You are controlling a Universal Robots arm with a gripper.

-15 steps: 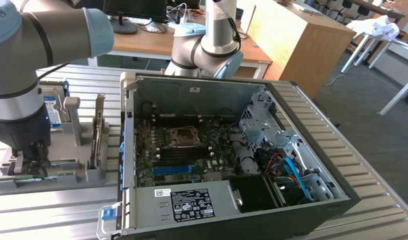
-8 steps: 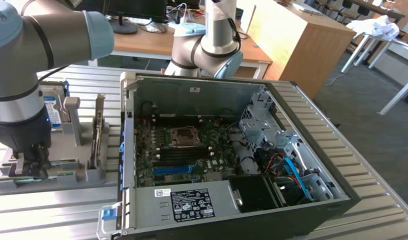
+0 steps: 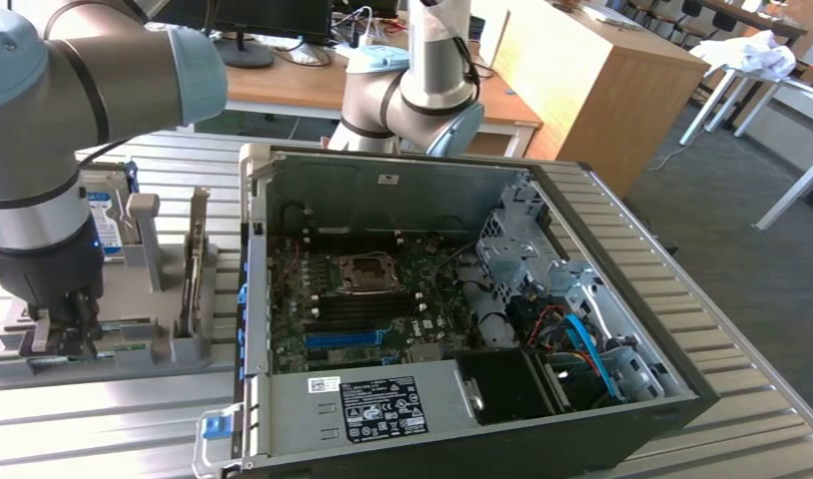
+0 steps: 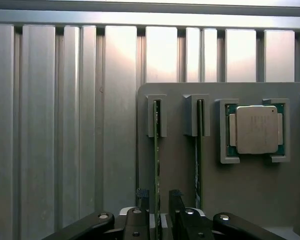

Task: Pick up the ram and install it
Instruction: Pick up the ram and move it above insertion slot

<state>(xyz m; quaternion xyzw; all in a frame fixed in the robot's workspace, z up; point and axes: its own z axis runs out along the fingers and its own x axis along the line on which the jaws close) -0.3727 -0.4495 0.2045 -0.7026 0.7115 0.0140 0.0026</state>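
Classic silver-and-blue UR arm (image 3: pixel 114 85)
Silver tubes (image 3: pixel 436 45), pale blue joint caps (image 3: pixel 7 60), black gripper (image 4: pixel 157 200) dotted with little silver screws (image 4: pixel 104 216).

The work surface is a ribbed aluminium table top (image 3: pixel 765 439), pale grey, made of long parallel slats that catch a soft, even light. Behind it stands a wooden desk (image 3: pixel 293 90) carrying a dark monitor (image 3: pixel 239 15) on a round foot. Towards the exterior view's right of the desk, a tall light-wood cabinet (image 3: pixel 606 70) rests on a dark grey carpet floor (image 3: pixel 725 220). Farther to the exterior view's right is a white table with thin white metal legs (image 3: pixel 719 100), and a crumpled white sheet (image 3: pixel 759 55) lies on top of it. The room is brightly and evenly lit, with no hard shadows on the floor.
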